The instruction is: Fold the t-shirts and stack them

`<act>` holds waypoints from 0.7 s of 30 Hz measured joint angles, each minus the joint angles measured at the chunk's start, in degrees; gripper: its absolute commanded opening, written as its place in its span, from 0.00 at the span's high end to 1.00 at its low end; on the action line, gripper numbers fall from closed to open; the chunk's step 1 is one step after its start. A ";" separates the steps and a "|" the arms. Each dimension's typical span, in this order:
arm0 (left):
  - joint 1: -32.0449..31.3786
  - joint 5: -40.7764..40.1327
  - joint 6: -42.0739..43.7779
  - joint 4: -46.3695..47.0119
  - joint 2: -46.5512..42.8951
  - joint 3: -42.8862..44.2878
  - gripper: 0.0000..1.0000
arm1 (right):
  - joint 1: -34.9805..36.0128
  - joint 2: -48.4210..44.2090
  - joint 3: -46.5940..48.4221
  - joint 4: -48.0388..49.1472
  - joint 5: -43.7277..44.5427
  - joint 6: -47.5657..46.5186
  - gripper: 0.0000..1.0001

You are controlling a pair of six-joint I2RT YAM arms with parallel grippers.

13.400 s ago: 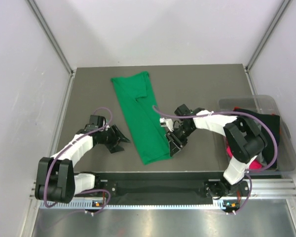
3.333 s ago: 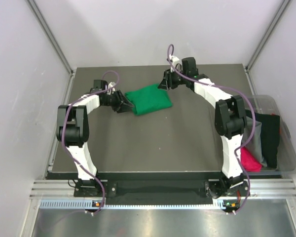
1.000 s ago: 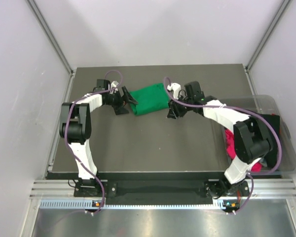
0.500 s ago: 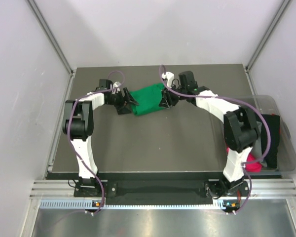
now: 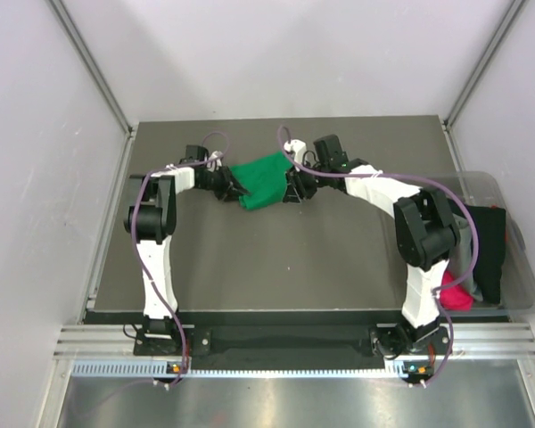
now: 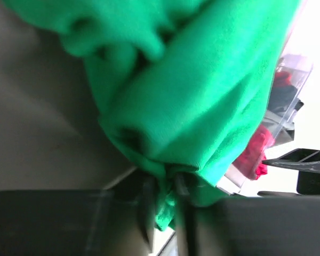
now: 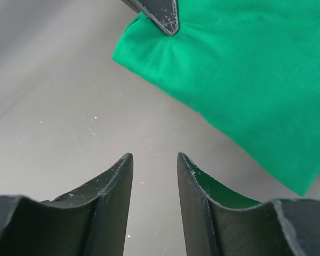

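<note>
Folded green shirt (image 5: pixel 266 178) lies at the far middle of the table (image 5: pixel 250 267), with an arm at each end.
The left gripper (image 6: pixel 162 194) pinches its bunched edge. The right gripper (image 7: pixel 154 160) is empty, its fingers slightly apart just short of the shirt. The bin (image 5: pixel 522 299) at the right holds a black shirt (image 5: pixel 490 250) and a pink shirt (image 5: pixel 455 292).

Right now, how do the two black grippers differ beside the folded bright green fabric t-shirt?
The left gripper pinches the folded bright green t-shirt; the right gripper stands open, holding nothing. The left is at the shirt's left end, the right at its right end. Both face it.
</note>
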 measured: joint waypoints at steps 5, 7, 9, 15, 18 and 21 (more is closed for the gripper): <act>-0.07 -0.39 2.03 -1.66 0.57 1.25 1.00 | 0.02 -1.07 -0.92 -0.81 1.07 -1.81 0.61; -0.13 -1.60 4.72 -4.59 0.57 2.95 1.00 | 0.02 -3.32 -2.95 -1.16 2.23 -3.21 0.61; -0.28 -3.61 8.46 -8.96 0.57 5.68 1.00 | 0.00 -6.78 -5.53 -1.84 3.58 -4.92 0.61; 0.13 -13.18 23.12 -24.02 0.57 17.59 1.00 | 0.00 -22.16 -14.56 -1.99 8.70 -9.75 0.60; 0.33 -21.20 30.99 -31.39 0.57 24.26 1.00 | 0.00 -29.86 -18.53 -1.29 11.43 -11.56 0.59; 0.55 -29.79 37.07 -34.34 0.57 26.47 1.00 | -0.11 -34.77 -20.26 -0.81 14.16 -12.81 0.60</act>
